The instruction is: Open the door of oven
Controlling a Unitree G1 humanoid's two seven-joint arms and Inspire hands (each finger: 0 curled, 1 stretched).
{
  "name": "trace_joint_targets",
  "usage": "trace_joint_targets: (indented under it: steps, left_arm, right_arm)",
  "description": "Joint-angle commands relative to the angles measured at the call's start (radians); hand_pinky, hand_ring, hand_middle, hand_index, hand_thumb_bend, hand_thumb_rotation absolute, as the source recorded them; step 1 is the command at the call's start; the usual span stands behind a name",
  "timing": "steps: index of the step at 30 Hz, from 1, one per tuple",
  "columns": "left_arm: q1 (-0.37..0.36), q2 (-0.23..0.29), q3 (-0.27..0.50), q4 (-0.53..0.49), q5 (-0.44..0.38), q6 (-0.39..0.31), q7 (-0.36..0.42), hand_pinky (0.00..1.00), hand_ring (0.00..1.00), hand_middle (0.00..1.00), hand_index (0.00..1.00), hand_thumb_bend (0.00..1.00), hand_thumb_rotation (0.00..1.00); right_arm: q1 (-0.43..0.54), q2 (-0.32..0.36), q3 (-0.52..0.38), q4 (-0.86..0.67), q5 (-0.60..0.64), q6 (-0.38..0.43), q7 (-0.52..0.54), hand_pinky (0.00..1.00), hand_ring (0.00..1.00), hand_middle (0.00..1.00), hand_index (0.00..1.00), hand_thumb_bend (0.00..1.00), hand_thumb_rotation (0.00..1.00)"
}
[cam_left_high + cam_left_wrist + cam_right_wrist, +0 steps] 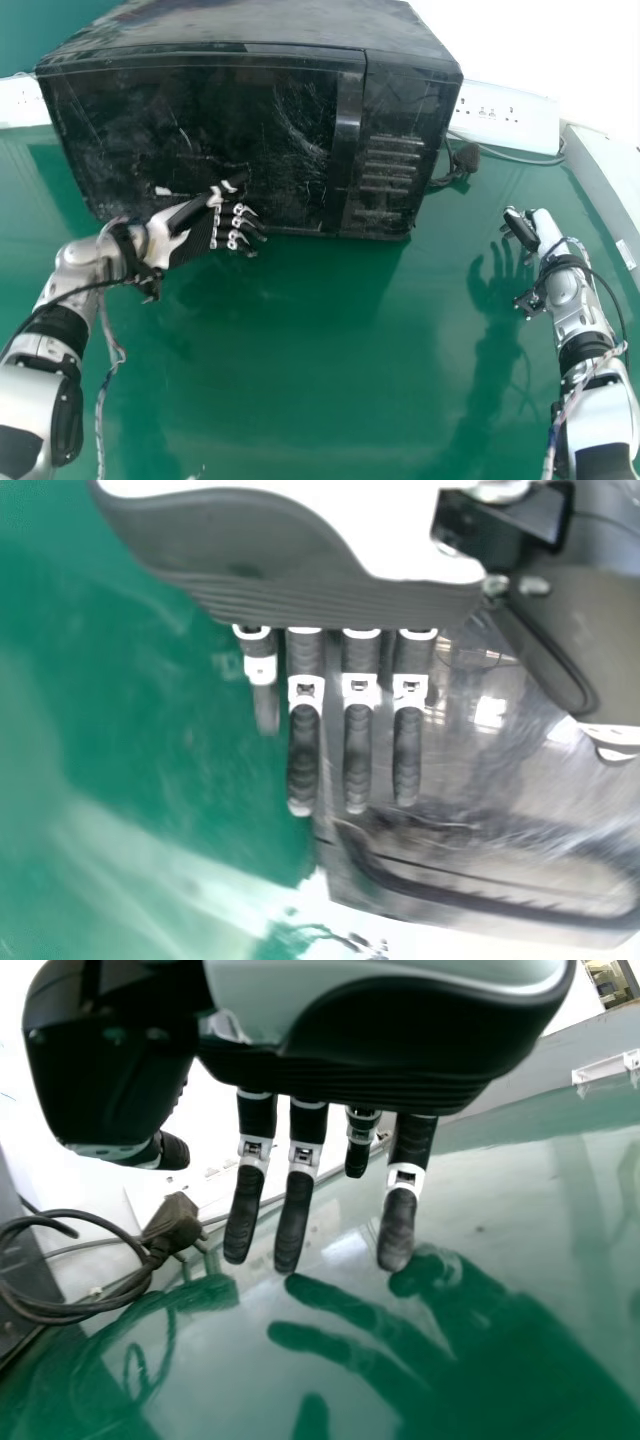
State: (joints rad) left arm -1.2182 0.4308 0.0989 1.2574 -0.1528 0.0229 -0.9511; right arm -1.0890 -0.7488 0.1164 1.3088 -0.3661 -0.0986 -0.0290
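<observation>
Holding nothing, both straight-fingered, one left hand (192,236) is before one closed oven (260,120), one right hand (546,232) above one table (330,350).

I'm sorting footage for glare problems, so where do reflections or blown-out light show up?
Head view: the wall at top right is washed out to white, and the green tabletop carries a dark image of the right robot hand; left wrist view: bright glints on the oven; right wrist view: the tabletop mirrors that hand's fingers and the plug.
</observation>
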Motion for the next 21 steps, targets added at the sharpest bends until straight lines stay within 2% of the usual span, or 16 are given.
trace_joint_targets:
  steps: [1,11,16,21]
  left_arm:
    - [0.057,0.001,0.023,0.034,0.007,0.058,0.051,0.22,0.35,0.52,0.67,0.93,0.46]
    - [0.075,-0.014,0.099,0.023,-0.037,0.036,0.066,0.27,0.37,0.52,0.66,0.94,0.65]
    - [0.078,-0.018,0.125,0.023,-0.054,0.037,0.05,0.31,0.41,0.56,0.67,0.99,0.7]
    - [0.083,-0.019,0.135,0.021,-0.057,0.018,0.04,0.36,0.49,0.62,0.69,1.0,0.75]
  right_arm:
    - [0.039,0.025,0.007,0.026,-0.006,0.019,0.03,0.42,0.47,0.55,0.49,0.51,0.15]
    - [0.04,0.025,0.007,0.025,-0.005,0.017,0.03,0.44,0.48,0.56,0.49,0.51,0.15]
    - [0.041,0.025,0.005,0.025,-0.003,0.016,0.03,0.43,0.47,0.55,0.49,0.51,0.15]
    - [0.039,0.025,0.007,0.025,-0.004,0.016,0.032,0.43,0.48,0.56,0.49,0.51,0.14]
